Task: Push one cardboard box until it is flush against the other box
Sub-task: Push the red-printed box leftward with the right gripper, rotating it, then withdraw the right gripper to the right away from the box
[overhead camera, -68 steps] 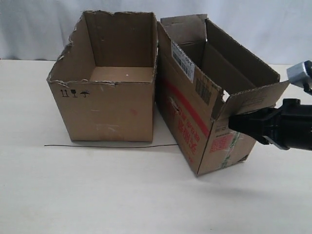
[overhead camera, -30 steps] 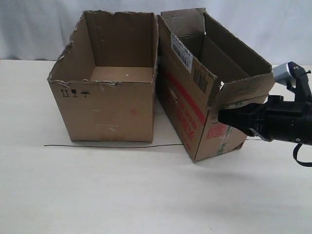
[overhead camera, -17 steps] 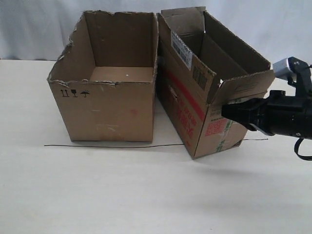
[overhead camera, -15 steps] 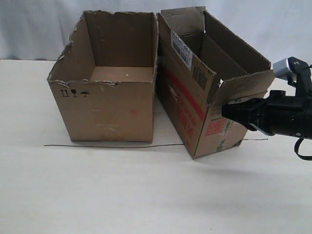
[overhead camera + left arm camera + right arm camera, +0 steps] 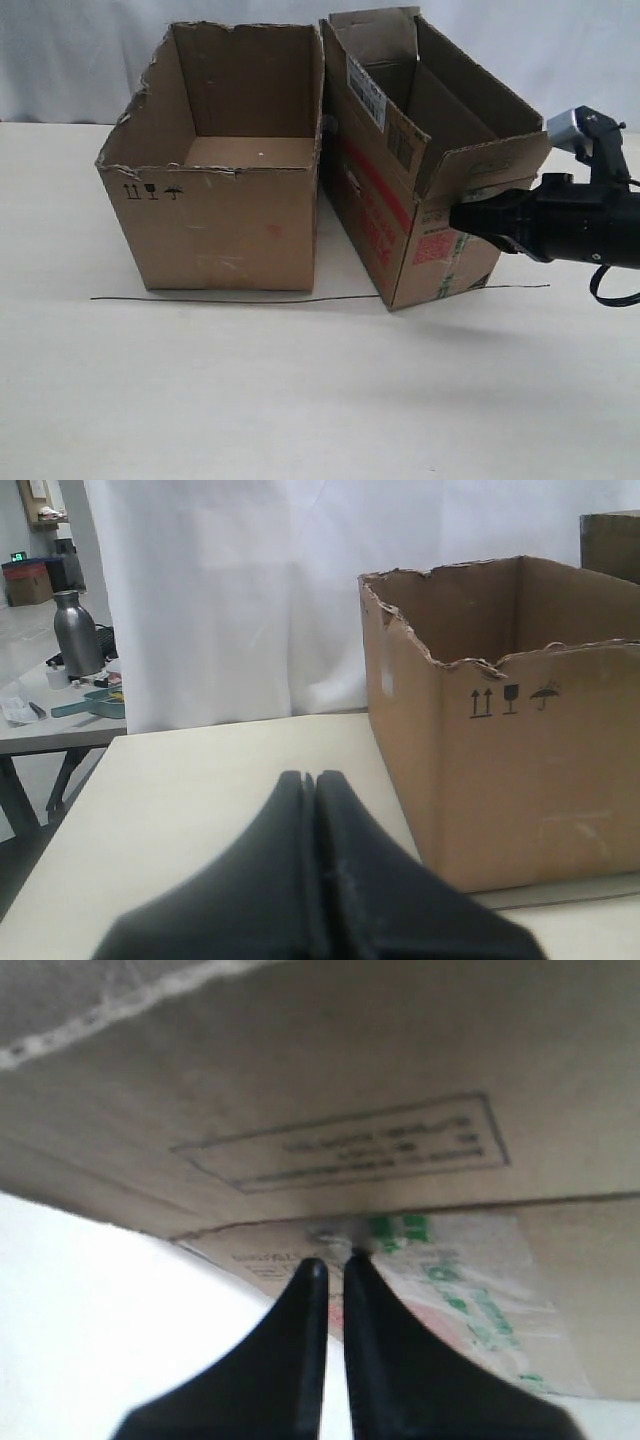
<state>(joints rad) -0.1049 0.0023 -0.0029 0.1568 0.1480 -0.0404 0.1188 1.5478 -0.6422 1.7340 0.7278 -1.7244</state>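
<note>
The long narrow carton, with a red stripe, barcode labels and green tape on its end, stands open on the table, right of the squarish plain carton with torn rims. Their far corners meet. A wedge-shaped gap separates the near ends. My right gripper is shut, with its tips pressed against the narrow carton's taped end under a drooping flap. In the right wrist view that end fills the frame just beyond the gripper. My left gripper is shut and empty, well short of the plain carton. It is outside the exterior view.
A thin black line runs across the pale table in front of the plain carton and under the narrow one. A white curtain hangs behind. The left wrist view shows a side table with a metal bottle beyond the table edge.
The right gripper has pushed the narrow carton's near end leftward. The carton has swung toward the plain carton and the gap between them has narrowed.
</note>
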